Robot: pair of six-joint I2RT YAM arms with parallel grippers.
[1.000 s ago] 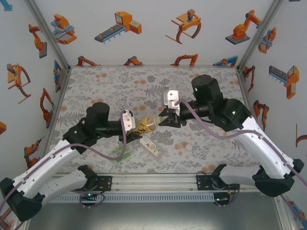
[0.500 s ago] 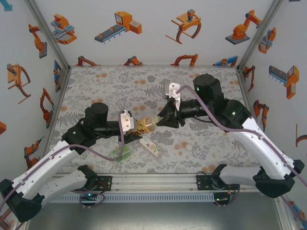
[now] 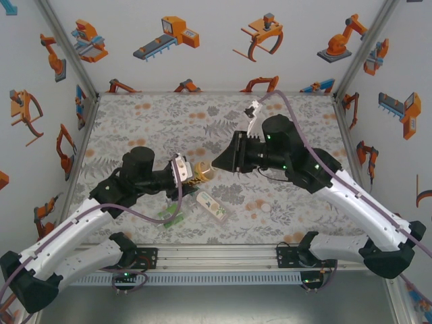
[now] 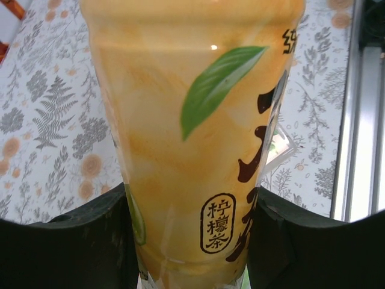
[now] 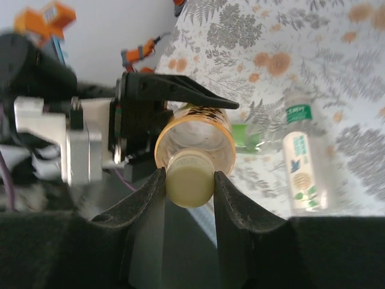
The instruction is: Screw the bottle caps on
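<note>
The amber-yellow bottle (image 4: 192, 150), clear plastic with a glossy label bearing a green leaf and dark characters, is gripped round its body by the black left fingers (image 4: 78, 241). It is held on its side above the leaf-printed surface (image 3: 148, 121). Its round, smooth, pale yellowish cap (image 5: 190, 179) sits at the neck and is clamped between the tapered black right fingers (image 5: 144, 201). A slim white-labelled bottle (image 3: 212, 207) and a green-labelled bottle (image 3: 171, 216) are seen lying on the surface nearby.
</note>
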